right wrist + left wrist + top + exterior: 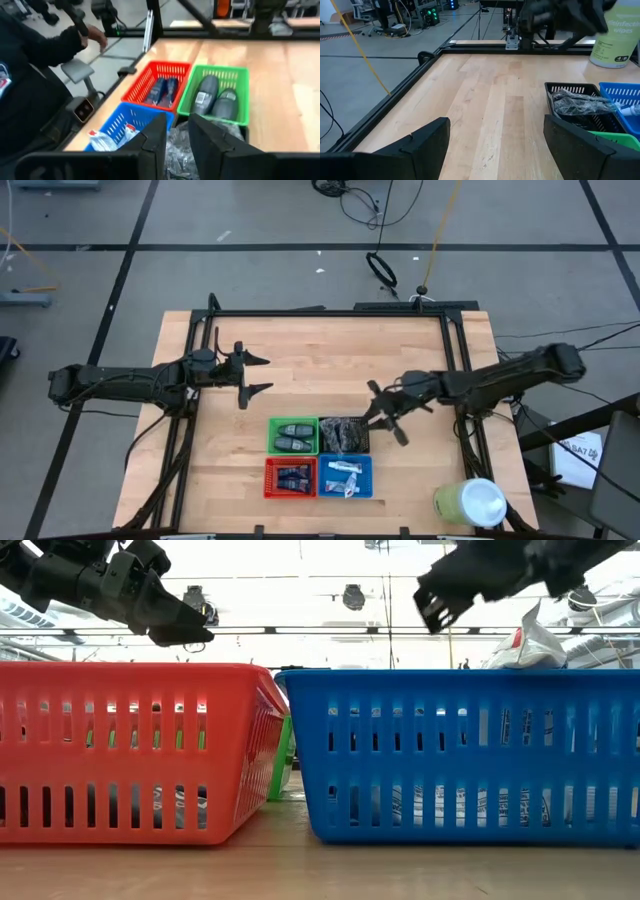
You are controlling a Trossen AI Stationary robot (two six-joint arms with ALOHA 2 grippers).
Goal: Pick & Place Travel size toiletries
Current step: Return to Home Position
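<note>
Wooden table (pixel 300 340), toiletries (pixel 292 444) in four trays (pixel 270 436), left pincer (pixel 496 122) wide, right pincer (pixel 177 119) narrow beside black tray (pixel 321 435)

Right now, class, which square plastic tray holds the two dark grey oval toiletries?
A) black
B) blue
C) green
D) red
C: in the high view the two dark grey oval toiletries lie side by side inside the square green plastic tray.
</note>
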